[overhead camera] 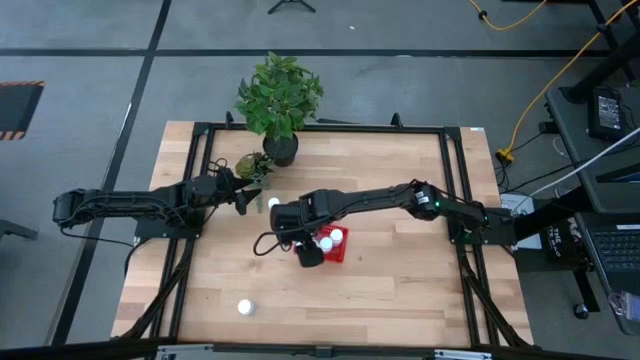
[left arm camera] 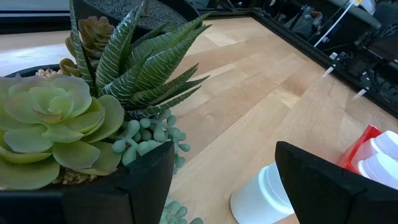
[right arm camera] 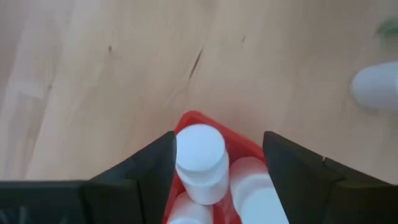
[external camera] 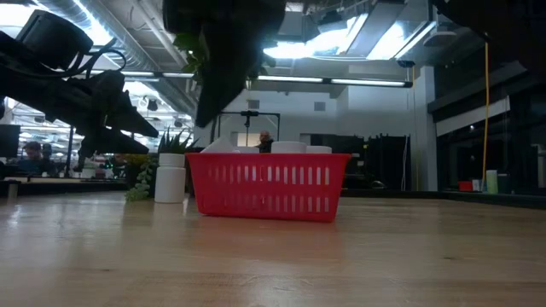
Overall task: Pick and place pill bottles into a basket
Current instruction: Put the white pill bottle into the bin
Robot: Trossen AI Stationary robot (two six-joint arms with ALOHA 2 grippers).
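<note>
While the right hand [right arm camera: 214, 180] hovered over the basket [overhead camera: 336, 252], fingers parted around a bottle [right arm camera: 200, 163] it looked to be releasing, the next move was fetching the bottle [overhead camera: 244, 308] near the table's front edge.

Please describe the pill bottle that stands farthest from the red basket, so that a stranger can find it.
Start at the red basket in the table's middle, then look toward the front edge on the left arm's side. There one white pill bottle stands alone on bare wood, unlike the others.
</note>
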